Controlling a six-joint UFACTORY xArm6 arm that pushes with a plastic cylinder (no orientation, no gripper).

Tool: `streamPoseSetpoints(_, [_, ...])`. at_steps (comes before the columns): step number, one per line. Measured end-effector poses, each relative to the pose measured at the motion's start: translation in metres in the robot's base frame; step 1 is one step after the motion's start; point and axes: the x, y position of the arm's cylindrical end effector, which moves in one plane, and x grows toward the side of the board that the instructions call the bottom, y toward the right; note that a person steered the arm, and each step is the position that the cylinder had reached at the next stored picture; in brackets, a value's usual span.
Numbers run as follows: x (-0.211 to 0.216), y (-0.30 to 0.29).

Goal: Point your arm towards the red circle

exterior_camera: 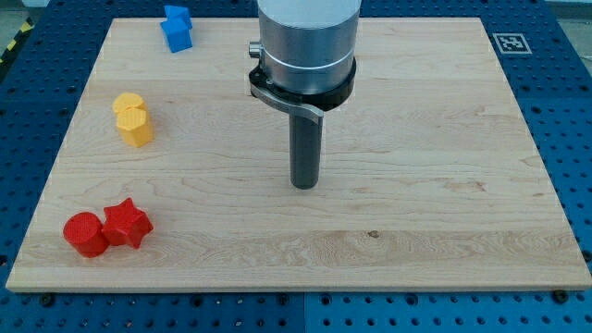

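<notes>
six blocks lie on the wooden board (416,213) in the one camera view, all of them off to the view's left of my tip (304,186). there are no jaws on this arm to open or close: it ends in a straight dark rod (305,143) hanging from a silver cylinder (307,42), and nothing is held. my tip rests near the middle of the board, touching no block.

the red circle (85,234), a short round cylinder, sits well apart from my tip, far toward the view's left and somewhat toward the view's bottom, close to the board's bottom-left corner. a red star-shaped block (127,224) stands just beside it on the side nearer my tip; the two look to be touching or nearly so, and i cannot tell which.

two yellow blocks (133,119), one shaped something like a heart though hard to make out, lie to the view's left of my tip and a little toward the view's top, well apart from it. two blue blocks lie further toward the view's top-left, near the board's top edge, also well apart from my tip.

around the board a blue perforated table (573,111) shows, and a small black-and-white marker (511,43) sits at the board's top-right corner, far to the view's right of my tip.
</notes>
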Motion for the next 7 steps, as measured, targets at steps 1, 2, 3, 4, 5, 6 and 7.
streamPoseSetpoints(1, [0.016, -0.031])
streamPoseSetpoints(2, [0.023, -0.079])
streamPoseSetpoints(3, [0.022, -0.084])
streamPoseSetpoints(4, [0.022, -0.14])
streamPoseSetpoints(5, [0.022, -0.172])
streamPoseSetpoints(6, [0.022, -0.172])
streamPoseSetpoints(7, [0.018, -0.197])
